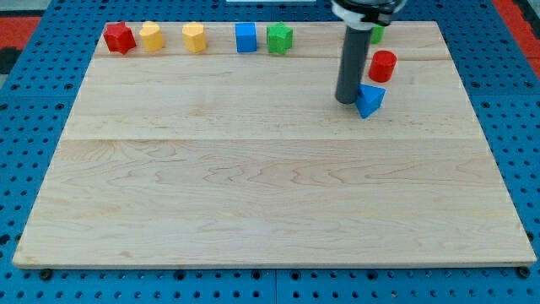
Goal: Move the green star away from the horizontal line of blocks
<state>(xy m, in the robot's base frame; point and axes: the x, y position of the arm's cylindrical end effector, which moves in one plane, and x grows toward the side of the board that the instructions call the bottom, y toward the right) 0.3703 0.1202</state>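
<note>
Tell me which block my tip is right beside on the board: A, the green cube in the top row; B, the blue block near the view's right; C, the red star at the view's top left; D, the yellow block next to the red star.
B: my tip sits right against the left side of the blue block, with the red cylinder just above it.

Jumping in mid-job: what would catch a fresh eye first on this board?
First, the dark rod at the view's upper right, my tip right against the left side of a blue block, with a red cylinder just above it. Next, the row along the top edge: red star, two yellow blocks, blue block, green block. A green piece peeks out behind the rod.
</note>
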